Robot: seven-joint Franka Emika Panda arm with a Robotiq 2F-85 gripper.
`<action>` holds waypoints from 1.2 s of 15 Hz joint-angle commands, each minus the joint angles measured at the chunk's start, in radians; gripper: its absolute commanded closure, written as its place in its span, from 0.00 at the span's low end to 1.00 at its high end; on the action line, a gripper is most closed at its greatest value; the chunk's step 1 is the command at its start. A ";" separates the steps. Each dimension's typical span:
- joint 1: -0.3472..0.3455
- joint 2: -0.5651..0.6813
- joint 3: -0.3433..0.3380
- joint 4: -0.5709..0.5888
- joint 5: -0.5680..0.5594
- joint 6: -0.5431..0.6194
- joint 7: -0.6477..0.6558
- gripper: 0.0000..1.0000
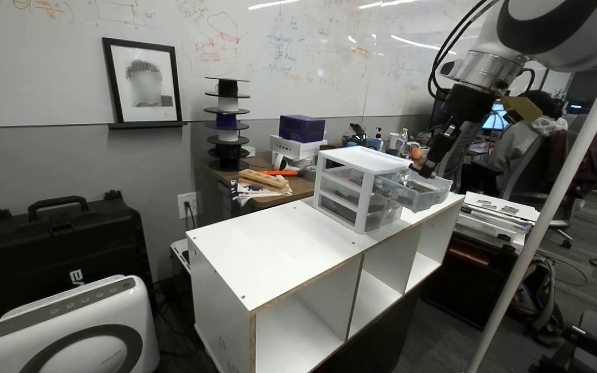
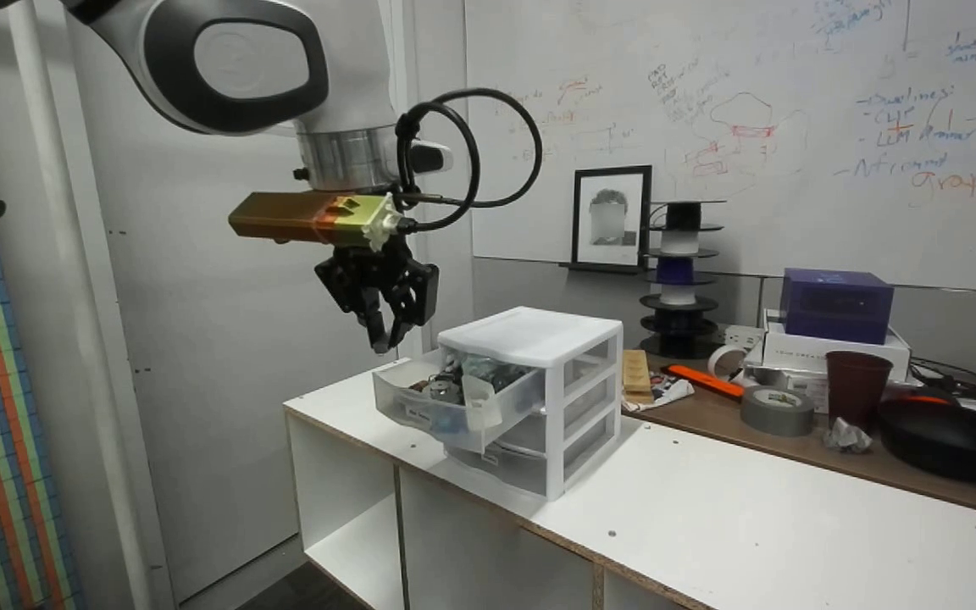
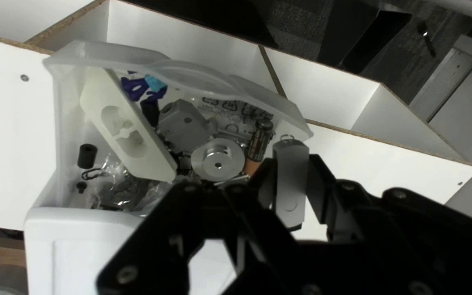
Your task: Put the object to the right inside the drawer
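A grey metal stick with a small ring at its end, like a USB stick, is held between the two black fingers of my gripper in the wrist view. The gripper is above the pulled-out translucent drawer, near its outer end, in an exterior view where its fingers point down. The gripper also shows above the drawer in an exterior view. In the wrist view the stick overlaps the right end of the drawer's rim. The stick is hard to make out in the exterior views.
The drawer holds a pale block, a silver pulley, a battery and other small parts. The white-topped drawer unit stands on the white shelf cabinet. A lower drawer sits beneath the open one. A white pole stands near the arm.
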 commanded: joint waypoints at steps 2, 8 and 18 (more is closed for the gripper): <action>-0.013 0.041 -0.017 0.009 -0.013 0.142 0.014 0.94; -0.055 0.142 -0.019 0.029 -0.069 0.221 0.075 0.94; -0.064 0.118 0.000 0.042 -0.046 0.203 0.083 0.14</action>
